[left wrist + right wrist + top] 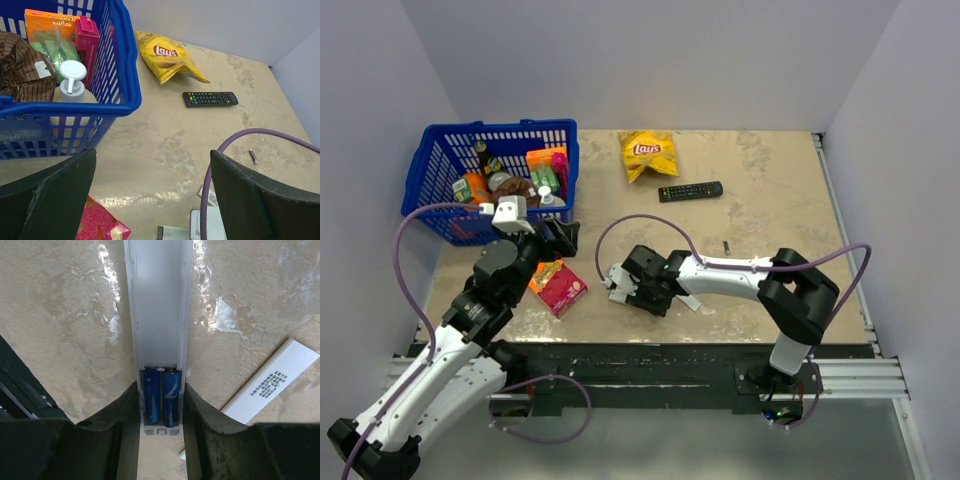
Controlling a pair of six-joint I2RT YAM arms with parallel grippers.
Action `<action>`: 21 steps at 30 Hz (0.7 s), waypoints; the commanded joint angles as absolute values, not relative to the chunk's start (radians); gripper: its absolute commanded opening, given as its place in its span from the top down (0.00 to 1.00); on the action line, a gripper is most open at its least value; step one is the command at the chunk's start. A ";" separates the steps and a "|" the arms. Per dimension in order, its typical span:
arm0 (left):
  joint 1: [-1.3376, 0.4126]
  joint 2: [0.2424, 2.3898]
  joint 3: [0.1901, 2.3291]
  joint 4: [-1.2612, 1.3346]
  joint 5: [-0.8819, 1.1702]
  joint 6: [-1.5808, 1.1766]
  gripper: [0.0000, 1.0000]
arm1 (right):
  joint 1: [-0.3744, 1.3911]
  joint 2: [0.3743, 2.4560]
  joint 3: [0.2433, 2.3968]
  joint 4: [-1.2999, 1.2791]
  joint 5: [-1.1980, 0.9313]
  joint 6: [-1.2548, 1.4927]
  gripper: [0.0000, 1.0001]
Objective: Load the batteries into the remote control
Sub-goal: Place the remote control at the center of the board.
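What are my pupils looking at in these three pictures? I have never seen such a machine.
A left arm and a right arm, both robots, are bolted at the near edge of a table. One picture looks down from above; the other two come from wrist cameras. The left claw stands open and empty near a blue basket of groceries. The right claw grips a white remote, its back off, two blue batteries seated inside. The white back strip lies beside it. A crisp bag, a black remote and a pink packet also lie on the table.
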State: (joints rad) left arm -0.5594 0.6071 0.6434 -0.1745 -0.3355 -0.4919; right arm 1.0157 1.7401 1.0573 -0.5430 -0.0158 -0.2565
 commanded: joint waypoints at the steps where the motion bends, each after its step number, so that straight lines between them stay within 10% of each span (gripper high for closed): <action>1: -0.561 0.621 0.644 -0.135 -0.325 -0.500 0.00 | 1.023 1.727 1.040 -0.560 0.018 -0.284 0.84; 13: -0.561 0.657 0.658 -0.118 -0.302 -0.491 0.00 | 1.020 1.649 1.209 -0.712 0.003 -0.198 0.38; 21: -0.560 0.666 0.638 -0.101 -0.281 -0.492 0.00 | 0.864 1.520 1.186 -0.822 0.032 0.067 0.35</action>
State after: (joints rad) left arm -0.5594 0.6636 0.6434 -0.1528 -0.3023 -0.4908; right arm 0.9569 1.5841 1.1992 -0.7292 -0.0074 -0.1066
